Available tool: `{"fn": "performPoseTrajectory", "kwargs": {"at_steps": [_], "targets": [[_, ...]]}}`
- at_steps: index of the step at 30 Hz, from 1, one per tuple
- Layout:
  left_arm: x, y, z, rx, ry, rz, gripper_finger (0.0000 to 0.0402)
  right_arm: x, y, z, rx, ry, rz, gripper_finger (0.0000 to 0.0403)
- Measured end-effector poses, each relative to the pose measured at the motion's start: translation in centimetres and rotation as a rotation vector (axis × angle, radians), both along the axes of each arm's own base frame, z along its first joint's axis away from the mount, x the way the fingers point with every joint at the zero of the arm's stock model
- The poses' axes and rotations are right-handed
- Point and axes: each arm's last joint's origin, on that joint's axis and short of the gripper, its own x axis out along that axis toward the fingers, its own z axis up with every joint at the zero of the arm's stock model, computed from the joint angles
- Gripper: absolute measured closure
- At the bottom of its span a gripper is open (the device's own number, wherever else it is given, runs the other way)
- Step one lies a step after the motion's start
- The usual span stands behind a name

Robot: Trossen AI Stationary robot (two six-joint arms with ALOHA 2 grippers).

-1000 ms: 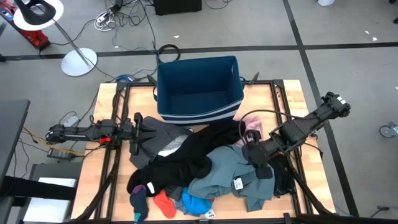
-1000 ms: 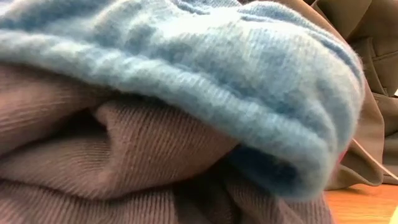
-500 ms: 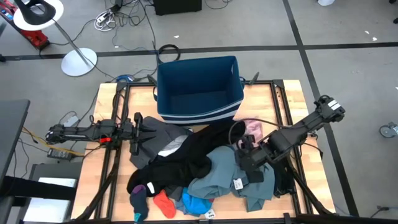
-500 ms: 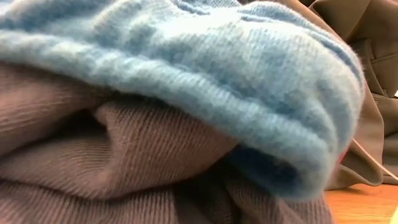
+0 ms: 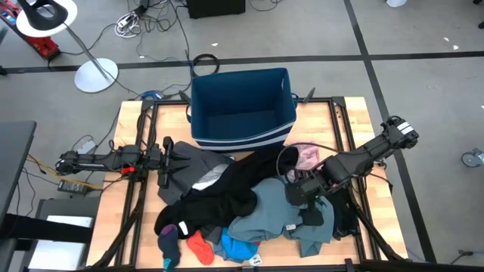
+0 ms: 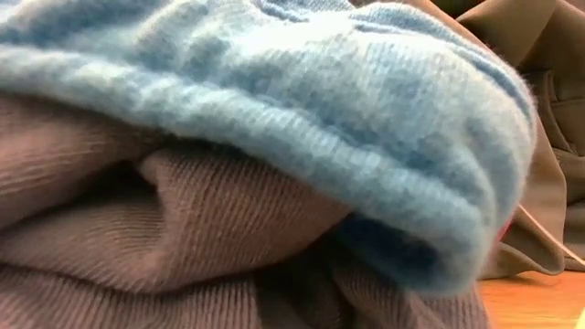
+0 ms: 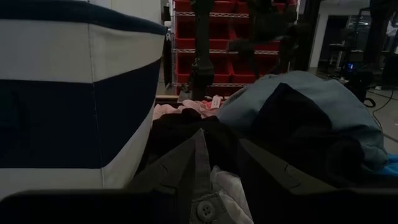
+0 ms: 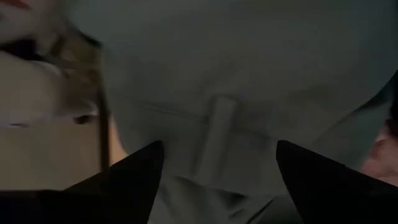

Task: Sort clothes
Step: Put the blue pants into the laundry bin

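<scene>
Our right gripper (image 5: 296, 194), jaws spread wide, hangs directly over the grey-teal garment (image 5: 268, 204), which sprawls from it toward eight o'clock in the pile's right half. Our left gripper (image 5: 165, 160), narrowly parted and empty, waits at the pile's ten o'clock edge, farther off.

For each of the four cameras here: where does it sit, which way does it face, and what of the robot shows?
High view: above the table, looking straight down; both arms, the blue bin, the clothes pile.
Low view: table height, filled by a blue knit garment over brown fabric; no robot visible.
Left wrist view: faces the bin's striped wall and the pile; both left gripper fingers visible.
Right wrist view: looks down on the grey-teal garment between the right gripper's open fingers.
Shared: high and right wrist views both show the grey-teal garment.
</scene>
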Motion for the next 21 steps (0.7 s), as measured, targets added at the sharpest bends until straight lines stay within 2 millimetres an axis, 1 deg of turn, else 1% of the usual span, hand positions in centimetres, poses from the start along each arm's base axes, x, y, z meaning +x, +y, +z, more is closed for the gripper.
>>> {"fn": "performPoseTrajectory", "kwargs": {"at_steps": [4, 10, 16, 21], "targets": [[0.00, 0.00, 0.01, 0.000, 0.000, 0.000, 0.0277, -0.37, -0.22, 0.57, 0.013, -0.019, -0.006, 0.0093], [0.00, 0.00, 0.00, 0.000, 0.000, 0.000, 0.0277, -0.43, -0.24, 0.63, 0.017, -0.019, -0.005, 0.0092], [0.00, 0.00, 0.01, 0.000, 0.000, 0.000, 0.0277, -0.27, -0.49, 0.60, -0.066, -0.062, -0.042, 0.0093], [0.00, 0.00, -0.01, 0.000, 0.000, 0.000, 0.0277, -0.39, -0.27, 0.60, -0.004, -0.028, -0.032, 0.0093]]}}
